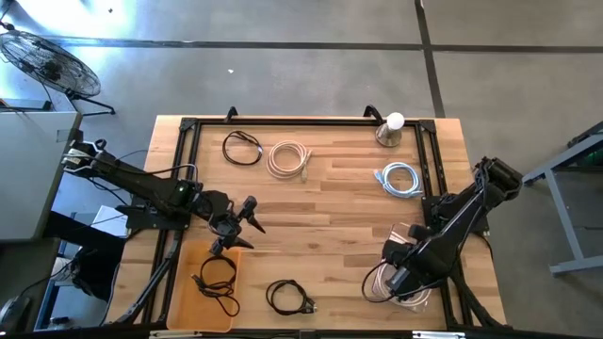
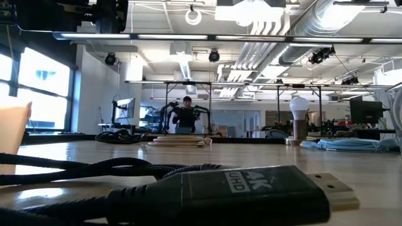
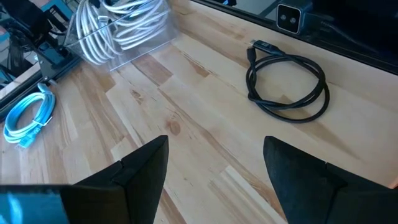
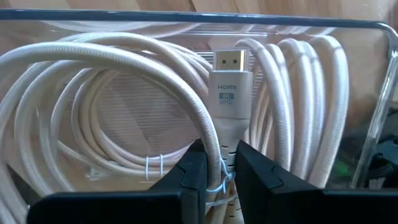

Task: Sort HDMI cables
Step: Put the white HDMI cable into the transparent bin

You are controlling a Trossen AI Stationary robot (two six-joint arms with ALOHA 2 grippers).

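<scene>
Overhead, an orange tray (image 1: 184, 299) at the table's near left corner holds one black coiled cable (image 1: 218, 280); a clear bin (image 1: 407, 235) at the near right holds white cable coils (image 1: 381, 282). Loose on the wooden table (image 1: 330, 217) lie a black coil (image 1: 242, 148) and a cream coil (image 1: 289, 159) at the far side, a pale blue coil (image 1: 399, 179) toward the right, and another black coil (image 1: 289, 298) at the near edge. A bulb on a stand (image 1: 390, 129) sits at the far right. The left gripper (image 1: 237, 226) hangs just beyond the tray, fingers spread, holding nothing. The right gripper (image 1: 400, 276) reaches into the bin. The table's middle is bare wood.

Low view: a black plug (image 2: 245, 191) lies right before the lens, marked "4K UHD". A person (image 2: 186, 115) stands far behind the table.

Left wrist view: the spread fingers (image 3: 143, 171) hover over bare wood, with the near-edge black coil (image 3: 288, 85), the bin of white coils (image 3: 121, 25) and the blue coil (image 3: 28, 116) beyond.

Right wrist view: the fingers (image 4: 193, 177) pinch a white cable (image 4: 225, 140) just below its plug (image 4: 229, 93), which reads "HDMI 8K UHD". More white loops (image 4: 93, 99) fill the bin around it, its clear wall (image 4: 186, 18) close behind.
</scene>
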